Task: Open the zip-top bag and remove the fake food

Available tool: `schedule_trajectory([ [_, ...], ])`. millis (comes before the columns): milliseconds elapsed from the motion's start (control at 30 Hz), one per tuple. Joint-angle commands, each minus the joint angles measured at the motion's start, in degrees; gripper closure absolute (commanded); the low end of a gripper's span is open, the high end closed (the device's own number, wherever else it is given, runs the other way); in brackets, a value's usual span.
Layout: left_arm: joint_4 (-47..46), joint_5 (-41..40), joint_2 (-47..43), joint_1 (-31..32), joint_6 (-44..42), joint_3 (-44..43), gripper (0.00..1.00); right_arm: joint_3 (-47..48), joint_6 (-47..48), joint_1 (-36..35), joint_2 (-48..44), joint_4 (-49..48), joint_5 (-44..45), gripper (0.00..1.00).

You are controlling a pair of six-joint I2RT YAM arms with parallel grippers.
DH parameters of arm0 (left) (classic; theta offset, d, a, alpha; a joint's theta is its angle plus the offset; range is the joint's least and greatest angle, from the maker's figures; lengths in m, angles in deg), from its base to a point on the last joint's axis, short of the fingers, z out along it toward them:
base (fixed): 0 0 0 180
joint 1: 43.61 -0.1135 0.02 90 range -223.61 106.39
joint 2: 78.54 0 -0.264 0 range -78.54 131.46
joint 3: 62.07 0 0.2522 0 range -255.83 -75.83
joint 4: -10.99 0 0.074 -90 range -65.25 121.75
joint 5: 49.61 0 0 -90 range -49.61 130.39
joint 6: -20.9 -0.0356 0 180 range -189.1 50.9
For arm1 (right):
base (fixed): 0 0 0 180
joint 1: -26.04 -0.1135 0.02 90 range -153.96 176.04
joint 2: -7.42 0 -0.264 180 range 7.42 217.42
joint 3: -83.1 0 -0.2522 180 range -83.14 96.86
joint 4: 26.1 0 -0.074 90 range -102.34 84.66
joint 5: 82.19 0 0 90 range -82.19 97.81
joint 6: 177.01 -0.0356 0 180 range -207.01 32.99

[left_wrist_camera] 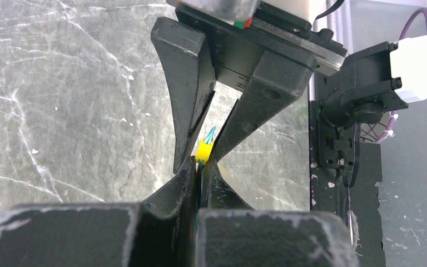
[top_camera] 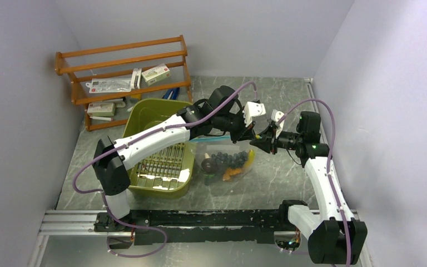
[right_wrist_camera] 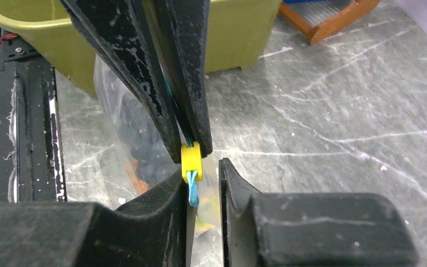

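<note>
Back left on the counter (top_camera: 289,178) there's a wooden rack (top_camera: 123,57), with an olive bin (top_camera: 144,114) just in front of it. The left claw (left_wrist_camera: 200,169) reaches over the bin and is clamped tight on the zip-top bag (top_camera: 204,150), gripping its blue zip strip (right_wrist_camera: 192,190) right by the yellow slider (right_wrist_camera: 191,157). The bag droops onto the counter beside the bin, and the fake food (top_camera: 229,161) is all inside it. The right claw (right_wrist_camera: 203,168) meets the left nose to nose, its fingers slightly apart, with the strip against one of them.
</note>
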Motion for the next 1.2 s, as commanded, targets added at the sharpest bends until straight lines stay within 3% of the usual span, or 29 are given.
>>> schedule_trajectory([
  [0, -1.1, -0.6, -2.4, -0.2, -1.2, 1.7, 0.93, -2.6, -5.1, -0.1, -2.0, -5.8, 3.4, 0.8],
  [133, -2.5, -1.0, -3.8, -0.2, -1.4, 3.4, 0.93, -1.3, -2.5, 0.0, -0.7, -3.4, 0.0, 1.0],
  [267, -2.1, -1.5, -3.4, -0.1, -1.8, 2.9, 0.92, 1.2, 1.1, -0.1, 1.7, 0.9, -1.8, 1.0],
  [367, -1.4, -0.7, -2.4, -0.2, -1.8, 1.5, 0.78, 1.9, 2.3, 0.0, 2.5, 2.0, -2.8, 1.0],
  [500, 0.5, 0.7, -0.6, -0.2, -2.2, -1.5, 0.7, 1.9, 2.4, 0.0, 2.5, 2.0, -2.6, 1.0],
  [733, -0.1, 2.6, 0.0, -0.2, -2.7, -2.1, 0.65, 1.8, 2.0, -0.1, 2.4, 1.9, -1.9, 1.0],
  [967, 4.2, 3.9, 1.4, -0.3, -5.3, -3.6, 0.63, 1.1, 0.9, -0.1, 1.7, 0.7, -1.8, 1.0],
  [1167, 2.6, 4.0, 2.6, -0.3, -4.5, -4.6, 0.64, 1.0, 1.1, -0.1, 1.7, 1.0, -2.1, 1.0],
])
